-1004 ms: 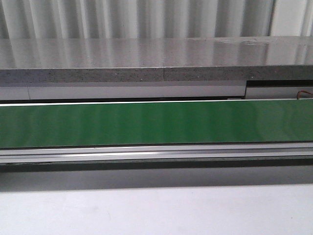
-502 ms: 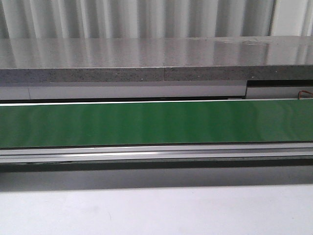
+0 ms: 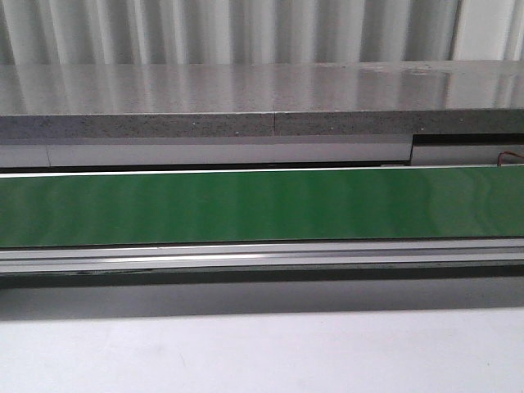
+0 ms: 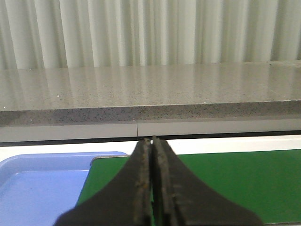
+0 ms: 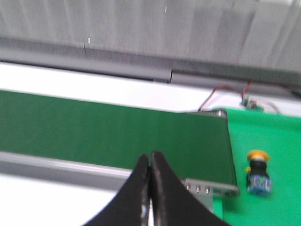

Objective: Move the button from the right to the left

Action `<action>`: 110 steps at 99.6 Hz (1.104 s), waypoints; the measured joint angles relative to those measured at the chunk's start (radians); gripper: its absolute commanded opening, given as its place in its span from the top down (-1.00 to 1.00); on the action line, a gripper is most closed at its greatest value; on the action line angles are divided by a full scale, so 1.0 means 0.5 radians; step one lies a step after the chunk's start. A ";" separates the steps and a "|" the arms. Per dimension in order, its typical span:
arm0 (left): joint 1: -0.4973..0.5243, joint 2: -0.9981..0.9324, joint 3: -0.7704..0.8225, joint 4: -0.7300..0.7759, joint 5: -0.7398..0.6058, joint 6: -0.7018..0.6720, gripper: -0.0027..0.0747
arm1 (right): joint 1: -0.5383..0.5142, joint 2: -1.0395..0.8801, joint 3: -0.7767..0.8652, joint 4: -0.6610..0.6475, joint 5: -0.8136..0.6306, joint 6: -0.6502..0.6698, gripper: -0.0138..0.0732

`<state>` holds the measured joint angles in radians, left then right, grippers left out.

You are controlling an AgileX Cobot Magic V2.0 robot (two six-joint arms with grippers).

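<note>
The button (image 5: 258,173), with its orange-yellow cap, black collar and blue block, lies on a bright green mat (image 5: 268,141) just past the end of the conveyor belt (image 5: 117,134). It appears only in the right wrist view. My right gripper (image 5: 150,154) is shut with nothing in it and hovers over the belt's near rail, well apart from the button. My left gripper (image 4: 151,140) is shut and empty over the other end of the green belt (image 4: 225,183). Neither gripper nor the button appears in the front view, which holds only the belt (image 3: 262,206).
A blue tray (image 4: 42,188) sits beside the belt's end near my left gripper. A grey speckled counter (image 3: 262,102) runs behind the belt. Red and black wires (image 5: 225,92) and a small connector lie at the back of the green mat. White table (image 3: 262,352) fronts the conveyor.
</note>
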<state>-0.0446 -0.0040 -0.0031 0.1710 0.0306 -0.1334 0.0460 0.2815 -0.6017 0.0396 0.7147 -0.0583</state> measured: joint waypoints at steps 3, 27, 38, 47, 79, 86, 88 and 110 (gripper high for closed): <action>0.000 0.000 0.000 0.000 0.000 0.000 0.98 | 0.000 0.062 -0.061 0.000 0.070 0.000 0.84; 0.000 0.000 0.000 0.000 0.000 0.000 0.98 | 0.000 0.456 -0.303 0.123 0.371 0.000 0.84; 0.000 0.000 0.000 0.000 0.000 0.000 0.98 | 0.000 0.523 -0.303 0.193 0.379 0.000 0.84; 0.000 0.000 0.000 0.000 0.000 0.000 0.98 | 0.000 0.555 -0.303 0.210 0.387 0.000 0.83; 0.000 0.000 0.000 0.000 0.000 0.000 0.98 | 0.000 0.565 -0.303 0.223 0.431 0.000 -0.44; 0.000 0.000 0.000 0.000 0.000 0.000 0.98 | 0.000 0.565 -0.303 0.223 0.431 0.000 -0.75; 0.000 0.000 0.000 0.000 0.000 0.000 0.98 | 0.000 0.565 -0.303 0.223 0.431 0.000 -0.83; 0.000 0.000 0.000 0.000 0.000 0.000 0.98 | 0.000 0.590 -0.353 0.231 0.404 0.146 -0.78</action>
<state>-0.0446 -0.0040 -0.0031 0.1710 0.0306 -0.1334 0.0460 0.5764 -0.7781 0.1550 0.9167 0.0148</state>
